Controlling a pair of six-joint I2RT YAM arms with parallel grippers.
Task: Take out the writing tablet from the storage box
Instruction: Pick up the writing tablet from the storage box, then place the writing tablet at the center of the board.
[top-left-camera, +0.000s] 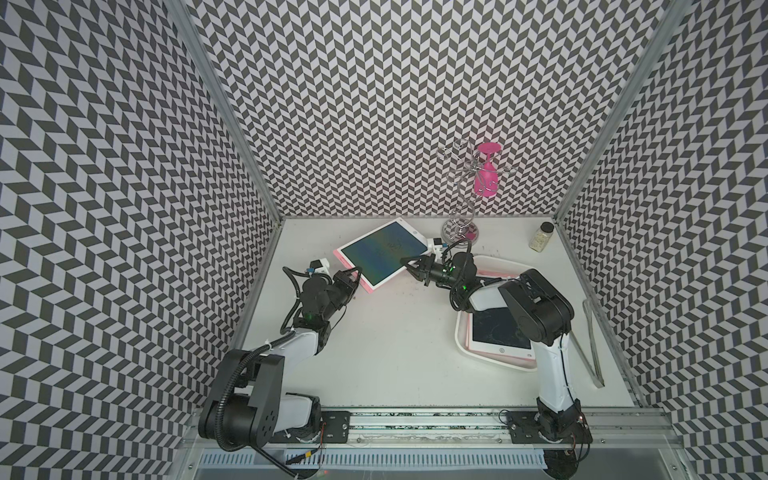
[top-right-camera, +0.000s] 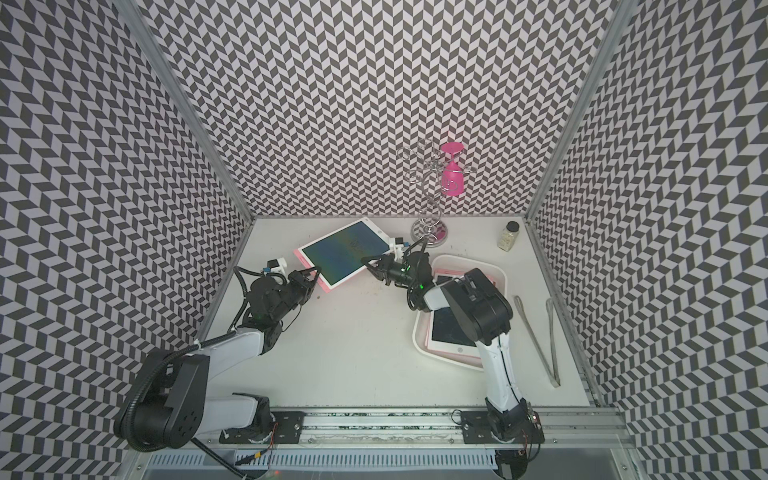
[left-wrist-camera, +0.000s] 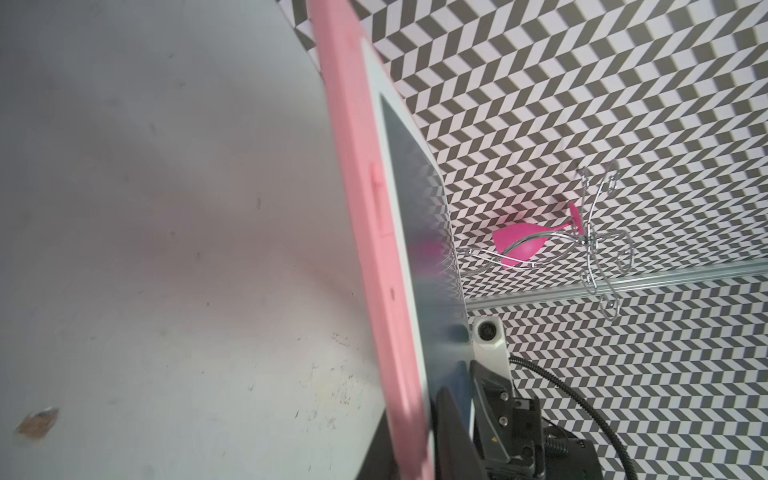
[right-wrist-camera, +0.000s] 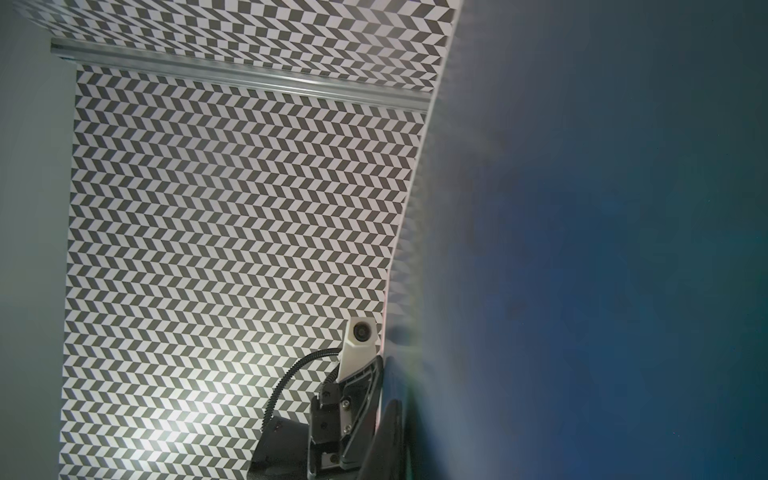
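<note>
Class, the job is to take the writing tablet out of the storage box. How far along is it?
Done: one writing tablet is out of the storage box, raised and tilted above the table. In hand: the right gripper clamps one edge; the left gripper is at the opposite corner, grip unclear. Left: probably set it down; a second tablet lies in the box.

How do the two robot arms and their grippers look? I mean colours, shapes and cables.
The left arm and right arm have white links and bulky black joints. Black corrugated cables loop along the left one. Small green lights glow near the wrists. A white camera sits on each wrist. The left gripper and right gripper are black, with tapered fingers.
</note>
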